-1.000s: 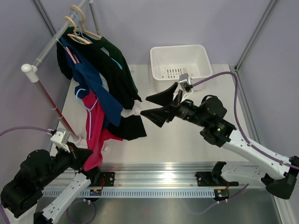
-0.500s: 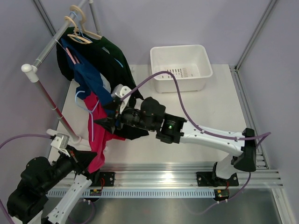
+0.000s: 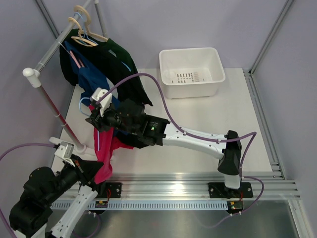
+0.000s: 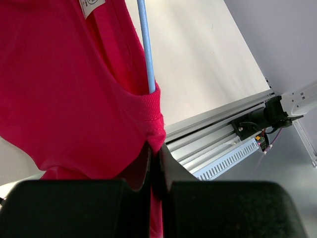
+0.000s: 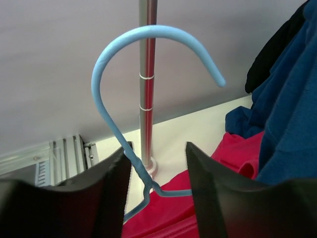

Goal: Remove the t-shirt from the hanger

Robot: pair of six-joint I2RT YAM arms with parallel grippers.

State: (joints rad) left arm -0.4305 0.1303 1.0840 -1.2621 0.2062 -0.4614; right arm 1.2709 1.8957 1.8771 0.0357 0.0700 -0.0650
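The crimson-pink t-shirt hangs low at the table's left on the light-blue wire hanger. My left gripper is below it, shut on the t-shirt's collar. In the left wrist view its jaws pinch the red cloth just under the hanger's wire, with the white neck label at the top. My right gripper has reached across to the hanger's hook. Its open jaws straddle the hanger's twisted neck, which touches the left finger.
A navy shirt and a dark green one hang from the rack rod on wooden hangers. The rack's upright pole stands just behind the hook. A white basket sits at the back.
The right arm has swung left from the table's middle to the hanger's hook, and its jaws have narrowed around the neck. The left gripper stays shut on the collar.
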